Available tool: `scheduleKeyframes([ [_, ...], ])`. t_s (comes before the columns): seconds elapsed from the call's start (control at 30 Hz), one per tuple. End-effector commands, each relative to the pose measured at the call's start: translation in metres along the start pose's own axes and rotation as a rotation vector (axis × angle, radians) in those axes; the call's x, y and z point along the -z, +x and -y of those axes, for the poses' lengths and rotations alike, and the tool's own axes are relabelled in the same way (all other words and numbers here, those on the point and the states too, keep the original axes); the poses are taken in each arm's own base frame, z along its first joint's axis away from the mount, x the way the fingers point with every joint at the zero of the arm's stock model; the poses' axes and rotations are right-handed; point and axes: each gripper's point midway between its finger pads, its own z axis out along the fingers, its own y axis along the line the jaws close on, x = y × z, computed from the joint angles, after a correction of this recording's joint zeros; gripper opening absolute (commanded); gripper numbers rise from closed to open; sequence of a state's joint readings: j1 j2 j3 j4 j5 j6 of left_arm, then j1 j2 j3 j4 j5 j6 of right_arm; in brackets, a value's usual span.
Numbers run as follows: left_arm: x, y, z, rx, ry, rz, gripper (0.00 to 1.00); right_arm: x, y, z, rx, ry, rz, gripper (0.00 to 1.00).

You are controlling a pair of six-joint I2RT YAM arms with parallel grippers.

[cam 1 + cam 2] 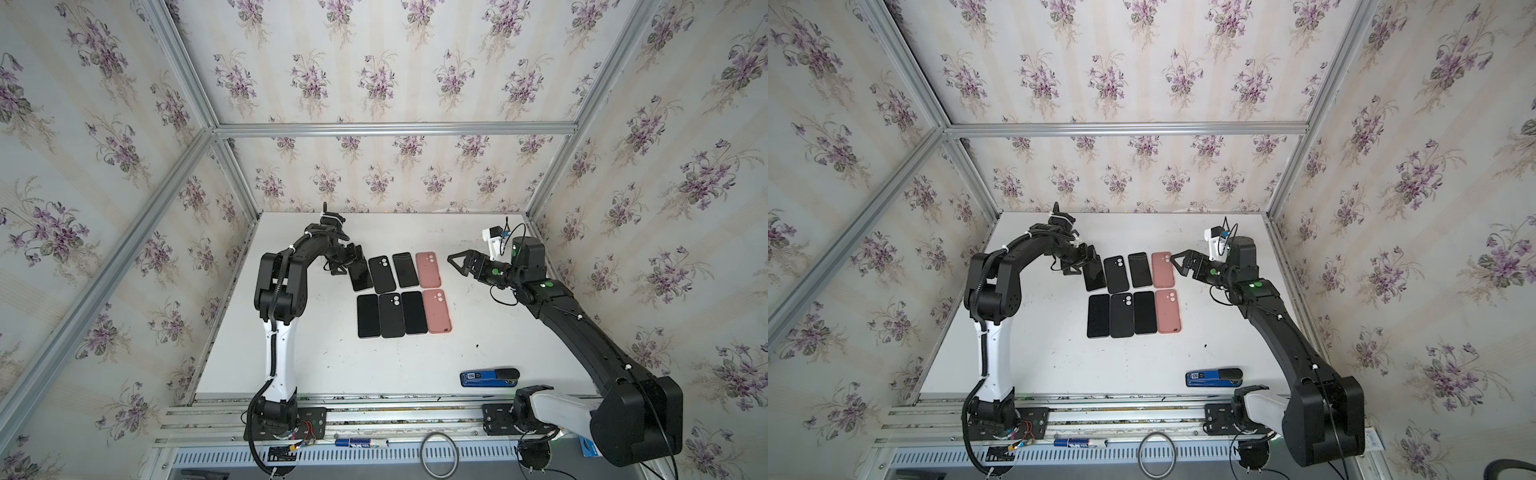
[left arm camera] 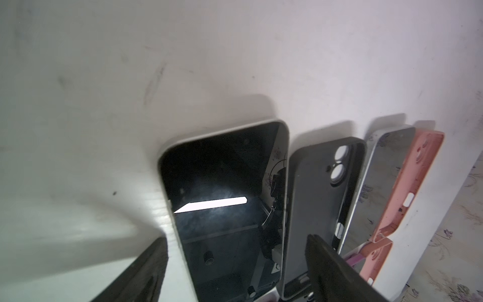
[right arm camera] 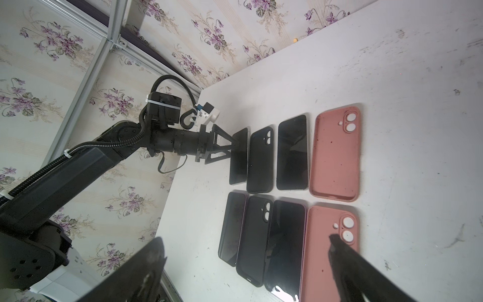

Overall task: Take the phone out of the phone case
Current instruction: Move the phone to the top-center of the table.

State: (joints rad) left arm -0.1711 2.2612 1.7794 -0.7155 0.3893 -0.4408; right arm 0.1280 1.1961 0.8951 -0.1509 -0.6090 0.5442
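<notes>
My left gripper (image 2: 236, 239) holds its jaws apart, one on each side of the bare phone (image 2: 222, 167); the empty black case (image 2: 313, 198) lies just outside one jaw. My right gripper (image 1: 456, 266) hangs wide open, tips near a pink case (image 1: 428, 270).

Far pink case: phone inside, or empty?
Empty. The far pink case lies open side up: bare pink inside, raised rim all round, no screen.
</notes>
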Motion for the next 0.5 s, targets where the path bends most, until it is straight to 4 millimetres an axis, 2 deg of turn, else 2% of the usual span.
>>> scheduleKeyframes([
  [0.0, -0.0069, 0.0010, 0.0045, 0.019, 0.032, -0.013, 0.85, 0.0006, -0.0072, -0.0066, 0.016, -0.024, 0.025, 1.00],
  [0.47, -0.0121, 0.0010, 0.0109, -0.021, 0.022, -0.011, 0.85, 0.0006, -0.0050, -0.0060, 0.009, -0.028, 0.021, 0.99],
])
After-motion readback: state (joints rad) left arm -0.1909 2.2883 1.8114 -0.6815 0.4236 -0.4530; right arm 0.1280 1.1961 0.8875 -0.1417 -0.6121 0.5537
